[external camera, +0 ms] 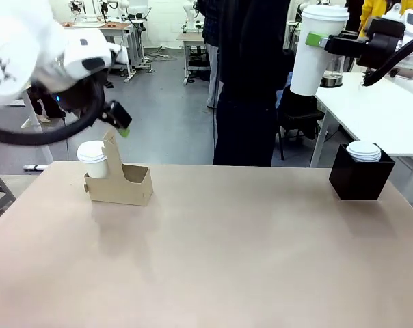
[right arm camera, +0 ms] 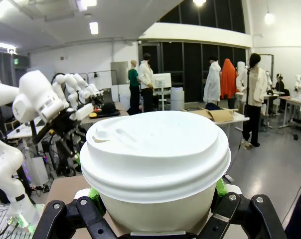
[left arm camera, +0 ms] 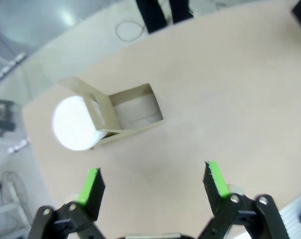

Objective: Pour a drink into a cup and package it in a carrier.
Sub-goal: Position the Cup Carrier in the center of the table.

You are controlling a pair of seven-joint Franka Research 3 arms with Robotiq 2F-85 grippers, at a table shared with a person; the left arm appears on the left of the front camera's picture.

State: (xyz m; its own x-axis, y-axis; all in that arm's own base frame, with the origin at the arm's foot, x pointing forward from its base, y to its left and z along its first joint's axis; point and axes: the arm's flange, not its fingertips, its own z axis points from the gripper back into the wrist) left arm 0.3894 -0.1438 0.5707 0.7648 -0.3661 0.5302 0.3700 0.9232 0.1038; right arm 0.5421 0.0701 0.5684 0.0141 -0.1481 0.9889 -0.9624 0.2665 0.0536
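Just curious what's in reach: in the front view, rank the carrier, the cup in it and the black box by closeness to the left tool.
1. The carrier, just under the left tool.
2. The cup in its left slot, nearly tied.
3. The black box, far right.

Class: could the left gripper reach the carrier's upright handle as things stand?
Probably yes: the left gripper hangs open above the carrier with nothing between, though the lidded cup sits close beside the handle.

Beige table (external camera: 227, 256): cardboard carrier (external camera: 135, 186); black box (external camera: 357, 182)
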